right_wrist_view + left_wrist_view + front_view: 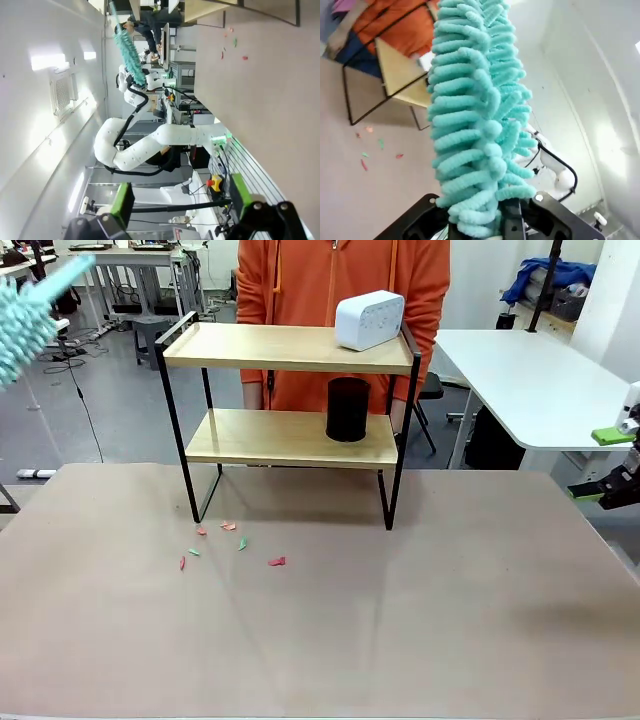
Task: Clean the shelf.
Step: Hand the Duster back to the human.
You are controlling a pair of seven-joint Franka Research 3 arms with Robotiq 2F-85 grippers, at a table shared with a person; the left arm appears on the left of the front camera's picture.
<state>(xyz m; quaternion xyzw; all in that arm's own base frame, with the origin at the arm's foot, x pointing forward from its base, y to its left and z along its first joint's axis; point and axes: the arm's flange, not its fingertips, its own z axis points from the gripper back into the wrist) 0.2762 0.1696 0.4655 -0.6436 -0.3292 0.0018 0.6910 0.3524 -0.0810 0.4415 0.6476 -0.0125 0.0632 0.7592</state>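
Scraps of red and green paper (236, 543) lie scattered on the brown bench (320, 640), nearest the front camera, just ahead of the shelf's left legs. Behind them the shelf (290, 390) stands upright toward the far side of the bench, its two wooden boards in a thin black frame. A white box-like object (369, 319) sits at the right end of the top board, and a black cylinder (348, 409) stands on the lower board beneath it. A person in an orange top (340, 280) stands right behind the shelf.

At the upper left of the front view, a teal fluffy duster (25, 320) is raised high, well apart from the shelf. In the left wrist view the left end effector (485, 225) is clamped on the base of that duster (475, 115), whose strands rise up across the frame.

On the right edge of the front view, the right end effector (605, 465) hangs off to the side of the bench with its green-padded fingers (122, 202) spread apart, holding nothing.
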